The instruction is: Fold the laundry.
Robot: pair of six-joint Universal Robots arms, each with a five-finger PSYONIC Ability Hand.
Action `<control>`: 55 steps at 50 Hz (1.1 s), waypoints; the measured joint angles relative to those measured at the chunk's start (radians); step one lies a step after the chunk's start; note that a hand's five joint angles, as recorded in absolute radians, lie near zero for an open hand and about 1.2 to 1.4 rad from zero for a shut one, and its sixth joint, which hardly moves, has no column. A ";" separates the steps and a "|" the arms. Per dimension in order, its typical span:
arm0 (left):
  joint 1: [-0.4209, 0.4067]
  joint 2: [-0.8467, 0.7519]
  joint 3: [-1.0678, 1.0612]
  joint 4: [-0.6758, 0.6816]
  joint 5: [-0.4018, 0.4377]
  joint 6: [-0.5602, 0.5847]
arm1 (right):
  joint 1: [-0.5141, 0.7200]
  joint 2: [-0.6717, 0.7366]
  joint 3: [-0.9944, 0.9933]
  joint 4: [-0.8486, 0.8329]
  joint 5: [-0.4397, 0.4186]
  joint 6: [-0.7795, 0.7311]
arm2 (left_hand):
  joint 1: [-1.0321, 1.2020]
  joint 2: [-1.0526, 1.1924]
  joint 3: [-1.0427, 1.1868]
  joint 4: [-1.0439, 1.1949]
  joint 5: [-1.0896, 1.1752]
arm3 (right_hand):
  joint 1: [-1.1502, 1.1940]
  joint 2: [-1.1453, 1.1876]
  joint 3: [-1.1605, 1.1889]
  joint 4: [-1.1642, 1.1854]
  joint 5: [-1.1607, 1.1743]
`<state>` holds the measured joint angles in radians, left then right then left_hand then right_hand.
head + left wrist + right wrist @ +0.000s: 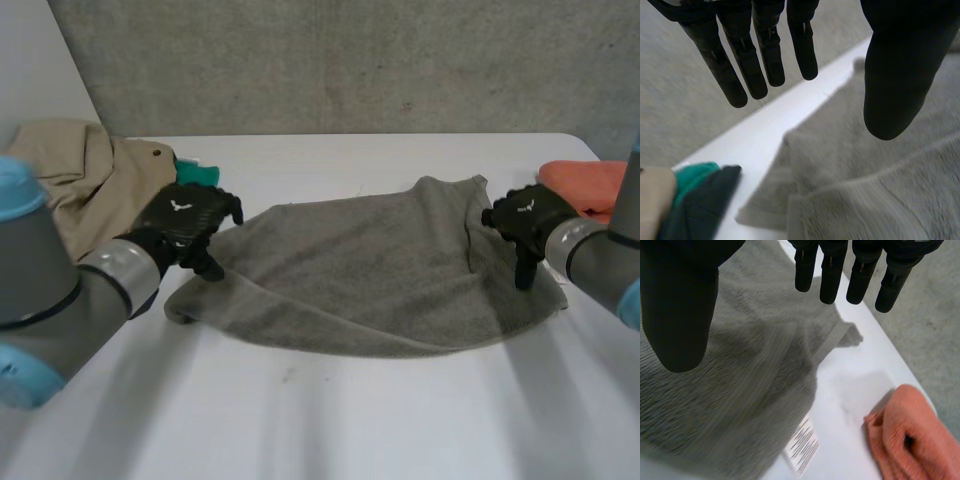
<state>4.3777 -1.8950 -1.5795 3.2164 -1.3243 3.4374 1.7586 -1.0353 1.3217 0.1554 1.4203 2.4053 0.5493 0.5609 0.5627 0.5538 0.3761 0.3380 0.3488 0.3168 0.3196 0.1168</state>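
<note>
At the centre of the table (pixel 300 430), the towel (pixel 370 280) lay spread flat, with its long axis running from 9 o'clock to 3 o'clock in the head view. It appeared to be doubled over once, judging by the layered edge at the 9 o'clock end.

The left hand (pixel 190 220) stood over the 9 o'clock end, close to the far corner at about 10 o'clock. The right hand (pixel 527 220) stood over the 3 o'clock end, close to the far corner at about 2 o'clock. Each hand was thus nearest its own end.

Left hand: fingers (pixel 757 65) straight, thumb (pixel 895 80) well apart, nothing held. The towel's corner lay below the gap between them.

Right hand: fingers (pixel 830 275) straight, thumb (pixel 675 310) well apart, nothing held. The towel's edge lay under the palm.

Contact between the fingertips and the towel could not be confirmed.

The next move would probably require each hand to close on its own end.

A garment (pixel 70 170) and a green cloth (pixel 198 172) lay at 10 o'clock. An orange cloth (pixel 585 185) lay at 2 o'clock, apart from the towel.
</note>
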 measured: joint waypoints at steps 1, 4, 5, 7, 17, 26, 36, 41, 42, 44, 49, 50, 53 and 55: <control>-0.003 -0.031 0.036 -0.032 0.000 0.018 | 0.000 -0.013 0.028 -0.011 0.003 0.002 | 0.014 0.010 0.007 0.010 0.013 | 0.000 0.000 0.000 0.000 0.000; -0.010 -0.121 0.136 -0.122 -0.003 0.068 | 0.001 -0.052 0.109 -0.051 -0.001 0.005 | 0.081 0.059 0.056 0.070 0.075 | 0.000 0.000 0.000 0.000 0.000; -0.011 -0.147 0.164 -0.147 -0.005 0.082 | 0.000 -0.060 0.125 -0.060 -0.003 0.006 | 0.081 0.059 0.056 0.070 0.075 | 0.000 0.000 0.000 0.000 0.000; -0.013 -0.218 0.237 -0.212 -0.011 0.117 | -0.002 -0.087 0.180 -0.089 -0.015 0.006 | 0.108 0.089 0.088 0.101 0.104 | 0.000 0.000 0.000 0.000 0.000; -0.016 -0.415 0.425 -0.309 -0.043 0.200 | -0.035 -0.149 0.325 -0.161 -0.068 0.004 | 0.181 0.165 0.163 0.174 0.173 | 0.000 0.000 0.000 0.000 0.000; -0.029 -0.472 0.478 -0.297 -0.069 0.233 | -0.077 -0.150 0.364 -0.170 -0.106 0.002 | 0.181 0.167 0.163 0.174 0.174 | 0.000 0.000 0.000 0.000 0.000; -0.053 -0.465 0.474 -0.285 -0.082 0.238 | -0.088 -0.151 0.382 -0.182 -0.120 -0.001 | -0.011 -0.015 -0.015 -0.016 -0.016 | 0.000 0.000 0.000 0.000 0.000; -0.057 -0.461 0.469 -0.270 -0.096 0.239 | -0.087 -0.152 0.386 -0.186 -0.122 -0.002 | 0.129 0.105 0.098 0.112 0.115 | 0.000 0.000 0.000 0.000 0.000; -0.058 -0.462 0.469 -0.268 -0.098 0.239 | -0.087 -0.152 0.386 -0.186 -0.122 -0.002 | 0.143 0.117 0.111 0.124 0.127 | 0.000 0.000 0.000 0.000 0.000; -0.058 -0.464 0.469 -0.264 -0.102 0.239 | -0.086 -0.152 0.387 -0.187 -0.122 -0.003 | 0.225 0.200 0.197 0.208 0.208 | 0.000 0.000 0.000 0.000 0.000; -0.058 -0.467 0.471 -0.259 -0.116 0.247 | -0.086 -0.152 0.389 -0.190 -0.122 -0.004 | 0.590 0.576 0.570 0.585 0.576 | 0.000 0.000 0.000 0.000 0.000; -0.058 -0.461 0.470 -0.256 -0.125 0.249 | -0.086 -0.152 0.389 -0.190 -0.122 -0.004 | 0.594 0.619 0.612 0.629 0.603 | 0.000 0.000 0.000 0.000 0.000; -0.061 -0.431 0.461 -0.245 -0.156 0.245 | -0.086 -0.154 0.389 -0.189 -0.121 -0.004 | 0.594 0.632 0.625 0.643 0.604 | 0.000 0.000 0.000 0.000 -0.001; -0.064 -0.394 0.445 -0.229 -0.185 0.234 | -0.086 -0.156 0.390 -0.186 -0.120 -0.002 | 0.594 0.632 0.626 0.643 0.604 | 0.000 0.000 0.000 0.000 -0.004</control>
<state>4.3132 -2.2894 -1.1344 2.9870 -1.5090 3.6719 1.6730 -1.1913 1.7115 -0.0303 1.3007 2.4029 1.1433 1.1933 1.1883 1.1965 0.9803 0.3380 0.3488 0.3168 0.3196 0.1123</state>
